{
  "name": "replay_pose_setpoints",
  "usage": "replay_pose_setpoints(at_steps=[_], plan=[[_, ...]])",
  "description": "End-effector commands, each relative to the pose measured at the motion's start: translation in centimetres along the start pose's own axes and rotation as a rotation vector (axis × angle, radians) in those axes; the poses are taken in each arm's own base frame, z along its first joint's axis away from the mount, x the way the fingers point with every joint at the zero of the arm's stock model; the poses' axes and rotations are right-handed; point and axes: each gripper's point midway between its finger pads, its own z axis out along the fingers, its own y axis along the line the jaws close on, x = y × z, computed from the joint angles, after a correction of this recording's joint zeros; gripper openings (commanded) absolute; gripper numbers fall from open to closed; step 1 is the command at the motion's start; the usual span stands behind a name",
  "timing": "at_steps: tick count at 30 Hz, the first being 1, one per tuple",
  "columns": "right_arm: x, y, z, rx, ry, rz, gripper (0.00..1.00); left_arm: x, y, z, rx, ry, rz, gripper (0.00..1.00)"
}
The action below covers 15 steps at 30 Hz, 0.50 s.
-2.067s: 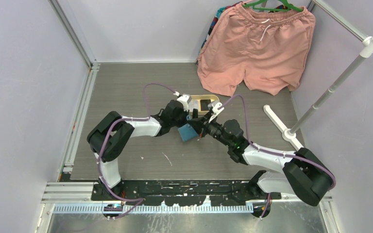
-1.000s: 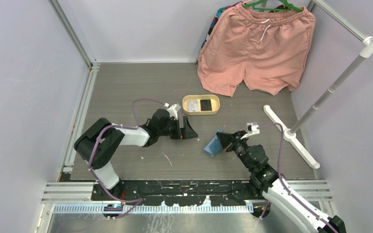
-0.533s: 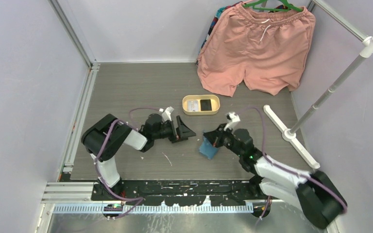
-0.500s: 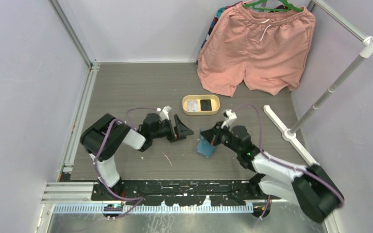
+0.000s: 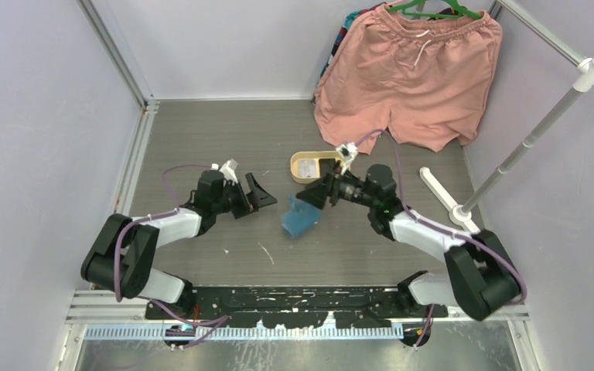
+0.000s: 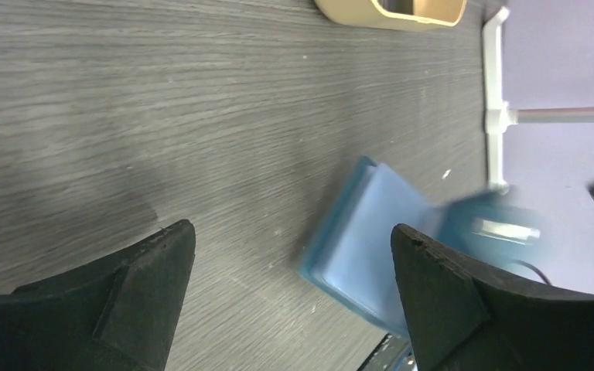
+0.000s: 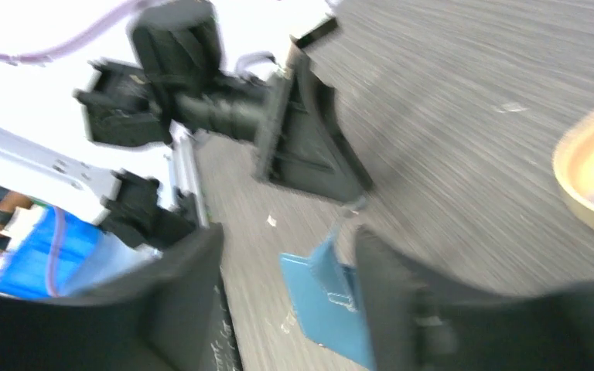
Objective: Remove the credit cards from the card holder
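A: Jaws first, quick.

B: On your right gripper (image 5: 313, 198) the jaws are parted, and I see nothing pinched. The wrist view is blurred, so I can't tell if one finger brushes anything. On your left gripper (image 5: 262, 194) the jaws are spread wide and empty.

A: Card holder?

B: The card holder (image 5: 298, 219) looks to be lying on the counter (image 5: 201, 131), partly unfolded, pale blue inside showing. It's right below the right jaws. It's just to the right of the left jaws and apart from them. Its long axis slants roughly near-to-far.

A: Nearer arm?

B: The right, clearly. My guess is you steady it there and reach in from the left. No credit cards show in the holder. The tan tray (image 5: 295, 165) behind it is mostly visible.
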Motion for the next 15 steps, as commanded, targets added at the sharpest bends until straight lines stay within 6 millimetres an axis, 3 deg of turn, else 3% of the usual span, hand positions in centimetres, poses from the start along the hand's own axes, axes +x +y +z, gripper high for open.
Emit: replay_pose_setpoints(at_steps=[1,3,4,8,11,15], plan=[[2.4,-2.9,-5.1,0.164,0.002,0.034,0.96,-0.5,1.4,-1.3,-0.1,-0.008,0.073,0.97],[2.9,-4.0,-6.5,0.26,-0.045,0.044,1.0,-0.4,1.5,-1.5,-0.107,-0.005,0.082,0.97],[3.2,-5.7,-7.5,0.375,-0.068,0.071,1.0,-0.4,1.6,-1.5,-0.111,-0.006,0.085,0.97],[1.9,-8.0,-9.4,0.613,-0.147,0.153,1.0,-0.3,2.0,-1.5,-0.128,0.002,0.1,0.97],[2.1,-8.5,-10.1,0.823,-0.062,0.153,1.0,-0.3,2.0,-1.5,-0.133,0.011,0.111,0.97],[4.0,-7.6,-9.0,0.968,0.094,0.152,1.0,-0.6,2.1,-1.6,-0.148,0.006,0.12,0.97]])
